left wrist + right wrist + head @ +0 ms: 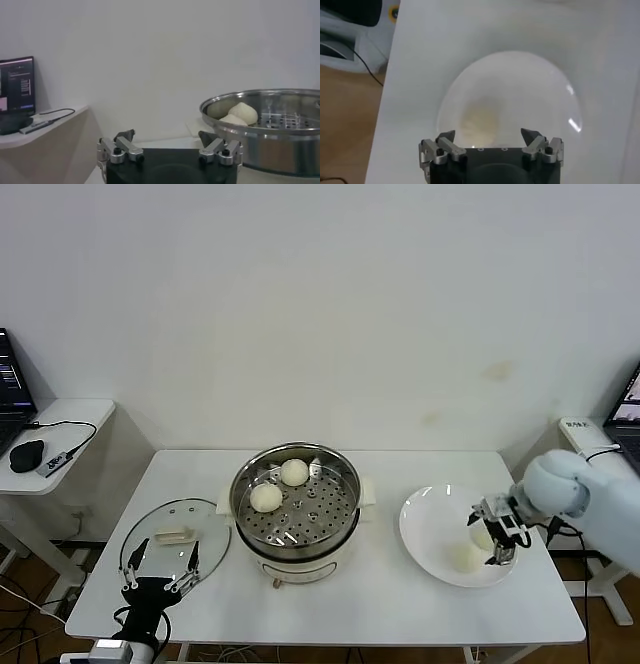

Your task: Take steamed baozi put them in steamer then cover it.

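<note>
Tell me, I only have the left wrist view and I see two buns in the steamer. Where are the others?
Observer: On the white plate, to the right of the steamer in the head view. One baozi is clear. A second seems partly hidden by the right end effector.
Operator: Is that end effector holding anything?
Observer: No, it is open above the plate.
Operator: And the cover?
Observer: The glass cover lies flat on the table left of the steamer. The left end effector is open at its near edge.
</note>
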